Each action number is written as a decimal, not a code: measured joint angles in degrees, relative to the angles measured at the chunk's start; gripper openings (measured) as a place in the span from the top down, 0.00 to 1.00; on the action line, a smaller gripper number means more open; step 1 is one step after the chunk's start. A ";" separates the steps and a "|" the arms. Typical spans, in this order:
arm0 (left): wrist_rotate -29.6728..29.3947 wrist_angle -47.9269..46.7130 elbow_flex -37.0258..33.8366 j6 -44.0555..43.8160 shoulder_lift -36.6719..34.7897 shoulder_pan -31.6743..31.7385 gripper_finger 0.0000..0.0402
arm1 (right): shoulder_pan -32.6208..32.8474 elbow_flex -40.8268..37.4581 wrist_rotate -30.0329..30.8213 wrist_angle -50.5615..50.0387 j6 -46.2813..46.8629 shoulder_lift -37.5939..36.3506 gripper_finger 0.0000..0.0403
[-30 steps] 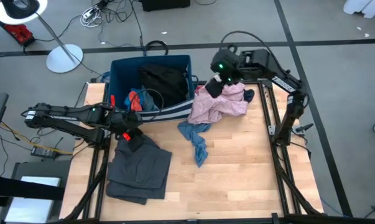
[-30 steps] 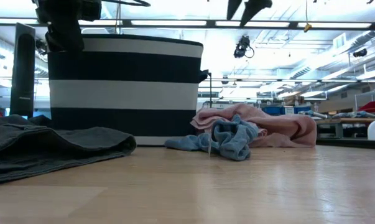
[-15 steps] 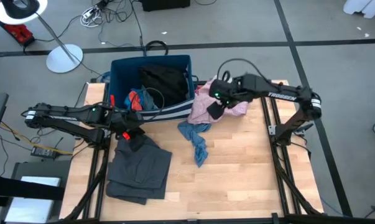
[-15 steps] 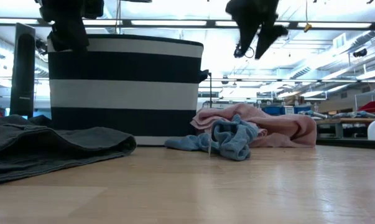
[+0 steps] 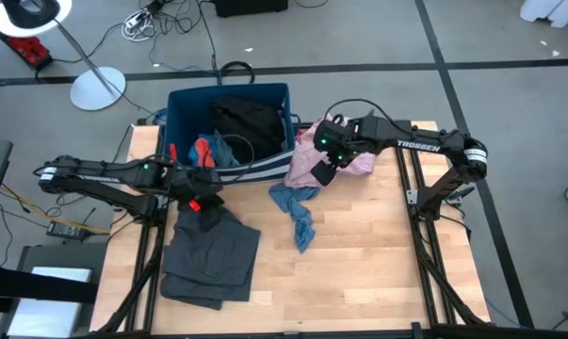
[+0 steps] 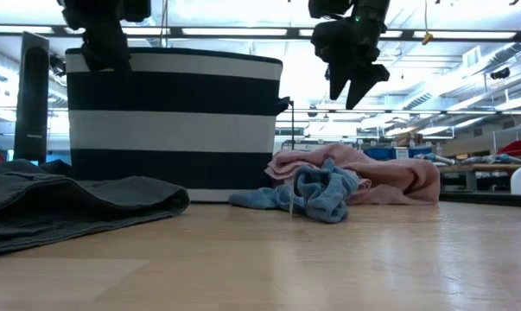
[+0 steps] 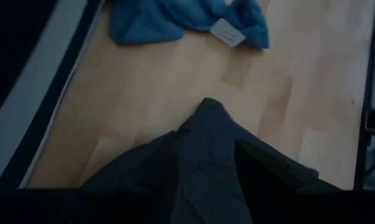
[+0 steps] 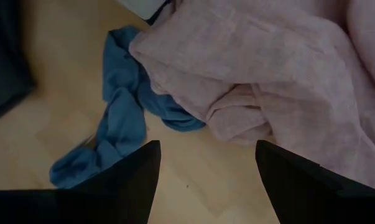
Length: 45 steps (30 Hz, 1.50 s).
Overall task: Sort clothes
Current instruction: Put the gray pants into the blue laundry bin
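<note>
From above we see even, soft light over the desk (image 5: 359,254), with only faint shadows under the clothes and no glare on the wood. At desk height the ceiling lights (image 6: 243,33) in the room behind are blown out to white, so the striped bin (image 6: 174,121) and both arms stand as dark shapes against them, and the near wood is soft and out of focus. Our left wrist view is dim and murky, the dark grey garment (image 7: 199,162) blurred close up. Our right wrist view is brighter, yet the pink garment (image 8: 280,81) and blue garment (image 8: 122,112) look slightly smeared.
</note>
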 joint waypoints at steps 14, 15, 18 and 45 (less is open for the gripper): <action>7.30 1.51 0.00 6.66 6.70 0.00 0.59 | 6.06 0.00 -1.34 -0.06 6.80 0.00 0.36; 7.46 1.33 0.00 6.60 6.83 0.00 0.58 | 6.63 0.00 -1.08 -0.06 7.76 0.00 0.36; 8.97 2.32 0.00 6.15 6.70 -0.07 0.54 | 8.35 0.00 0.05 -0.06 10.36 0.00 0.36; 0.81 -9.23 0.00 -2.74 12.27 -8.47 0.34 | 19.78 0.00 7.73 -0.41 28.66 0.02 0.40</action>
